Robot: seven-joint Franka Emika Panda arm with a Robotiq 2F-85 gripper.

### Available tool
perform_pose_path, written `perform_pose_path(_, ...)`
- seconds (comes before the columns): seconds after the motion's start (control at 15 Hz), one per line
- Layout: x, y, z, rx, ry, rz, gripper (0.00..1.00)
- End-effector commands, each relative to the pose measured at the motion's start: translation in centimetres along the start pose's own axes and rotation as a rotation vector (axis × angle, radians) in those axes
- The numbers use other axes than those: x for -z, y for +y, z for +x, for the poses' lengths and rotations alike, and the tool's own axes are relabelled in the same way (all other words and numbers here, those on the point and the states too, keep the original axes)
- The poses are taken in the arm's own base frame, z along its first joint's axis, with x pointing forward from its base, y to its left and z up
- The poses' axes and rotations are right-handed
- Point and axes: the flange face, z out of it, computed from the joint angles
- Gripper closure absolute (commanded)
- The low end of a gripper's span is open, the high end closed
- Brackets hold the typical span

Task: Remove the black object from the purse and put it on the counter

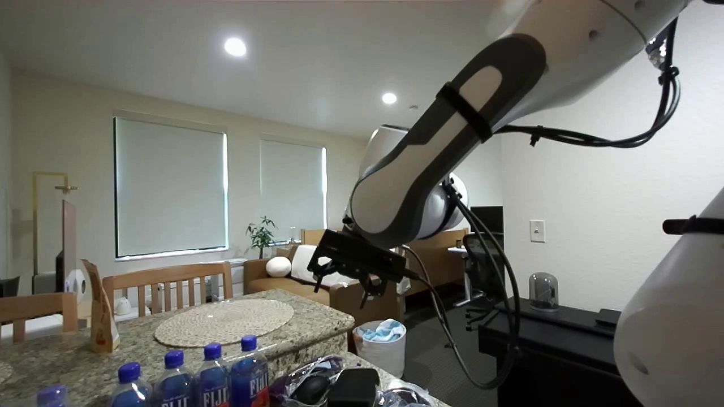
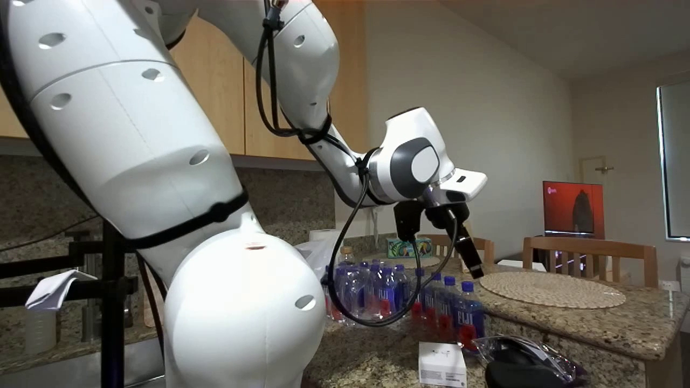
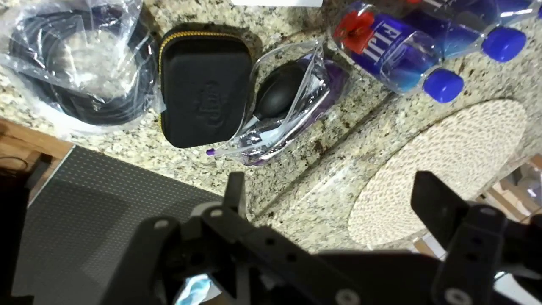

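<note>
The purse, a clear plastic pouch with purple sides [image 3: 334, 84], lies on the speckled stone counter [image 3: 275, 180]. It also shows in both exterior views [image 1: 336, 363] [image 2: 563, 362]. A black bulb-shaped object [image 3: 278, 90] sits inside it, seen through the clear plastic, with a pale nozzle. It shows darkly in both exterior views [image 1: 311, 389] [image 2: 509, 351]. My gripper [image 3: 329, 182] is open and empty. In the exterior views it hangs in the air [image 1: 340, 293] [image 2: 475, 268], well above the counter and apart from the purse.
A black zip case [image 3: 205, 91] lies against the purse. Beyond it is a bagged black cable coil [image 3: 146, 72]. Fiji bottles [image 3: 394, 46] stand on the purse's other side. A white box [image 2: 442, 364] lies nearby. A raised counter level carries a round woven placemat [image 3: 440, 169].
</note>
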Motion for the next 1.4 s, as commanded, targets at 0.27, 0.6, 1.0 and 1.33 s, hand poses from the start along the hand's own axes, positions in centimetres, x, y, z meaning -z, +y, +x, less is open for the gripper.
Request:
perform_pose_path(0.27,-9.5,3.0,-2.2,-0.405,-0.051,-0.008,0.00)
perform_pose_path(0.6,-9.5,2.8,-1.7,-0.450,-0.045,0.001,0.00)
perform_pose_path(1.0,-9.4,2.7,-1.6,-0.461,-0.043,0.004,0.00)
perform_pose_path(1.33,-12.7,3.9,-2.9,-0.508,-0.057,0.047,0.00)
